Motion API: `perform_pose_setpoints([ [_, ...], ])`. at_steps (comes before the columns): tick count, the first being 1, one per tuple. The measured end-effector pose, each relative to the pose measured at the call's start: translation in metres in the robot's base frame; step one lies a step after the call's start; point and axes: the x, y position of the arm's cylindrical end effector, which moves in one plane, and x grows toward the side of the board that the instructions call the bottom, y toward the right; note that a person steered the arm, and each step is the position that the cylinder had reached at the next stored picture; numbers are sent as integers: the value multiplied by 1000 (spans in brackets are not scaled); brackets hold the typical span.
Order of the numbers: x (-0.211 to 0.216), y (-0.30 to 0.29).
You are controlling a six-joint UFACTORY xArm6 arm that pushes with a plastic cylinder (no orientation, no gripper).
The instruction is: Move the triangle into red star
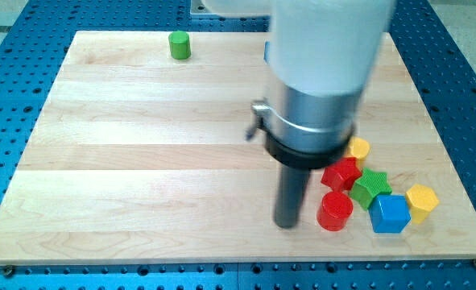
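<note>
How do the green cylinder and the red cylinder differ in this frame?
The green cylinder stands alone near the view's top left of the board; the red cylinder sits at the view's lower right, in a cluster with the red star, green star and blue block. My tip is just left of the red cylinder and far from the green one. The red one looks larger in view. Both stand upright.
</note>
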Motion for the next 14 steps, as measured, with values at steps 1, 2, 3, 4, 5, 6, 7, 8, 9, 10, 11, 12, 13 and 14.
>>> perform_pose_setpoints([
  [1,-5,39],
  [2,-8,16],
  [3,-49,-112],
  [4,-146,-127],
  [5,-241,-126],
  [6,-302,-99],
  [7,-334,-61],
  [8,-355,-18],
  [9,-288,24],
  [10,-216,29],
  [11,-222,11],
  [12,-226,-13],
  [13,-166,2],
  [14,-136,20],
])
